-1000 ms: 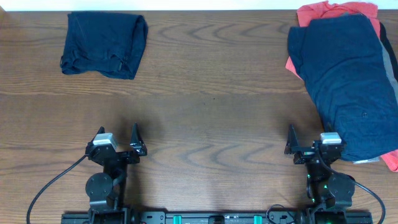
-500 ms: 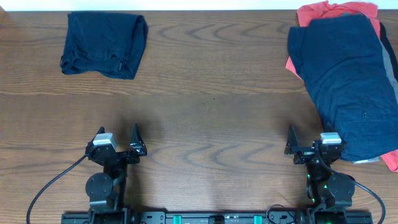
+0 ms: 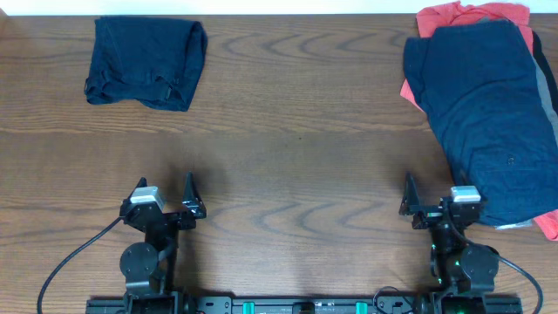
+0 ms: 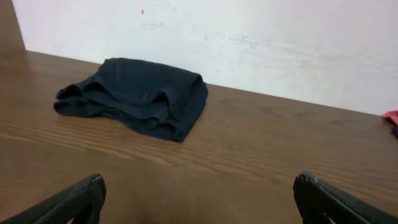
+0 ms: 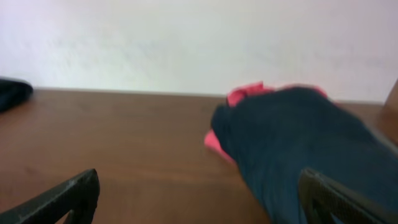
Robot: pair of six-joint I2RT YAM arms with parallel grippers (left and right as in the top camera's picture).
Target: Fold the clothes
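A folded dark navy garment (image 3: 146, 60) lies at the far left of the wooden table; it also shows in the left wrist view (image 4: 138, 96). At the far right lies a pile of unfolded clothes: a large navy garment (image 3: 490, 113) on top of a red one (image 3: 471, 14), with a grey edge (image 3: 547, 83) at the right. The pile shows in the right wrist view (image 5: 311, 143). My left gripper (image 3: 166, 208) is open and empty at the near left. My right gripper (image 3: 434, 208) is open and empty at the near right, beside the pile's near edge.
The wooden table (image 3: 296, 157) spreads between the two clothes heaps. A white wall (image 4: 249, 37) stands beyond the far edge. Black cables (image 3: 65, 262) run from the arm bases at the near edge.
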